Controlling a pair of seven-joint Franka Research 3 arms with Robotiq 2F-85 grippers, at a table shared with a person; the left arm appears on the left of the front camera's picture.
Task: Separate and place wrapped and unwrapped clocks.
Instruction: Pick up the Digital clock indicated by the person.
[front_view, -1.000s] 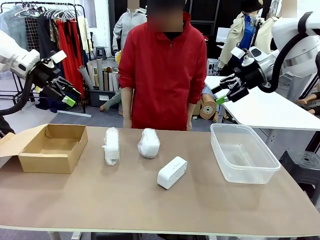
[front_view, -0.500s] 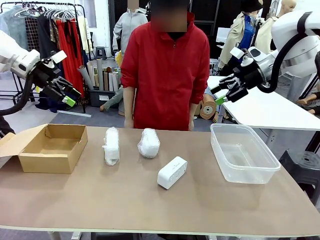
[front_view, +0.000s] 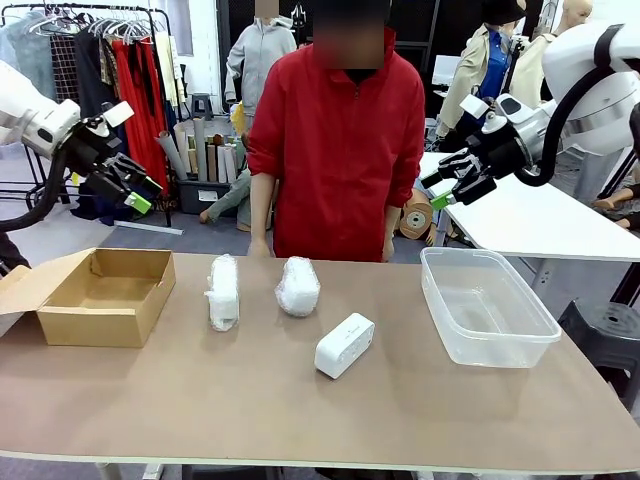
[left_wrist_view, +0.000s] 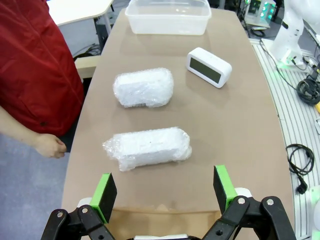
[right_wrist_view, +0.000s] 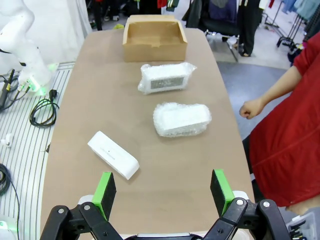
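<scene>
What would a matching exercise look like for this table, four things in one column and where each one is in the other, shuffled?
Things:
1. cardboard box
2. clear plastic tub
3. bare white clock
4. left gripper

Places:
A. robot's right end of the table
B. raised in the air, fingers open
C. robot's left end of the table
D. mid-table, nearer the robot than both wrapped clocks

Pairs: 1-C, 2-A, 3-D, 4-B.
</scene>
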